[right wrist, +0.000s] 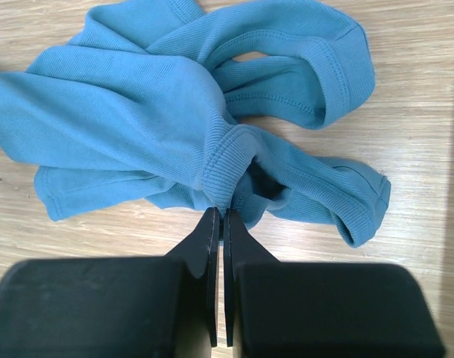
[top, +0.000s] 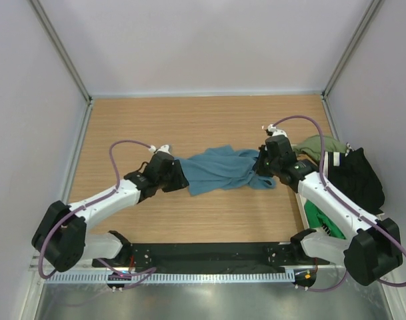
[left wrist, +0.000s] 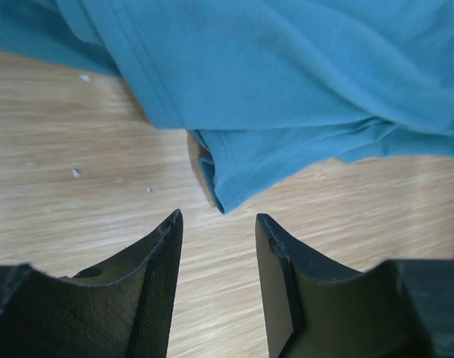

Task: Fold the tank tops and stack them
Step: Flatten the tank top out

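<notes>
Teal tank top [top: 219,170] bunched and twisted at the middle of the table [top: 189,127], strung out between the two arms, straps looped over themselves toward the right end. Right gripper [right wrist: 219,218] closed tight, apparently nipping a ribbed hem right at its tips. Left gripper [left wrist: 218,220] parted, nothing between the jaws, hovering just short of a hemmed corner lying flat on the wood.

Judged as the spreading step, before any fold. To do it well: bring the left jaws forward and low over that corner, slide the lower finger under the hem, take one layer only, close firmly. Then draw both ends apart, level, until untwisted and flat. Avoid lifting high, to spare the thin right-hand bite.

A white-rimmed bin in sight. In it, a loose heap at the right table edge, beside the right arm: olive top [top: 319,145] farthest, black top [top: 356,177] in the middle, green top [top: 317,220] nearest, partly hidden by the arm.
</notes>
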